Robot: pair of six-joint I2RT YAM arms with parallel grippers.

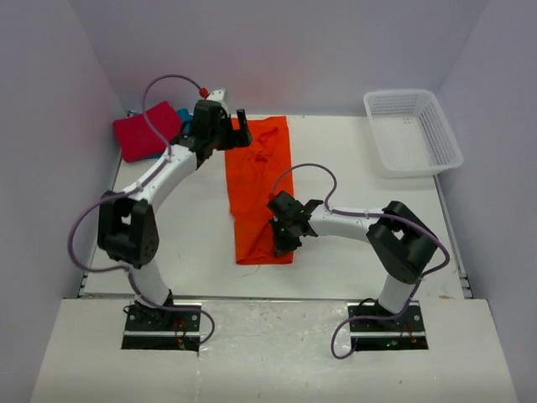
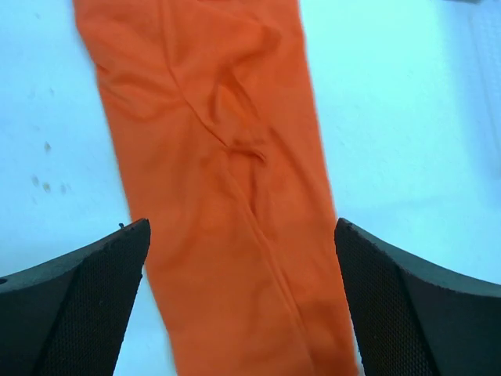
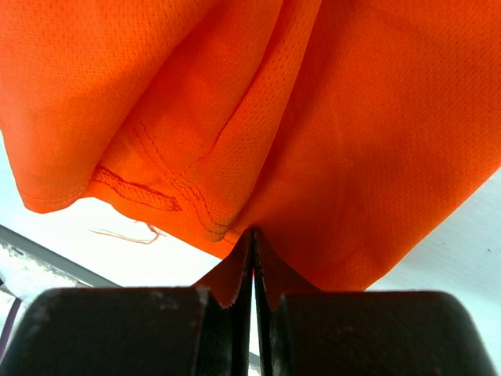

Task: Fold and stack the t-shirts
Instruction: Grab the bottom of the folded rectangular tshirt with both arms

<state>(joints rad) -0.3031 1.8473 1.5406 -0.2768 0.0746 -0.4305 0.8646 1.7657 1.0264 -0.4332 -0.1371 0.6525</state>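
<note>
The orange t-shirt [image 1: 258,189] lies as a long narrow strip down the middle of the table. It also fills the left wrist view [image 2: 227,180] and the right wrist view [image 3: 313,102]. My left gripper [image 1: 228,130] hovers over the strip's far end, open and empty, with its fingers [image 2: 94,298] on either side of the cloth's width. My right gripper [image 1: 282,238] is shut on the orange shirt's near edge [image 3: 253,235], by the hem. The crimson red t-shirt [image 1: 144,134] sits bunched at the back left, with the teal blue t-shirt [image 1: 183,116] under it, mostly hidden by it.
A white lattice basket [image 1: 413,130] stands at the back right. Grey walls close in the table on the left, back and right. A loose orange thread [image 3: 125,233] hangs from the hem.
</note>
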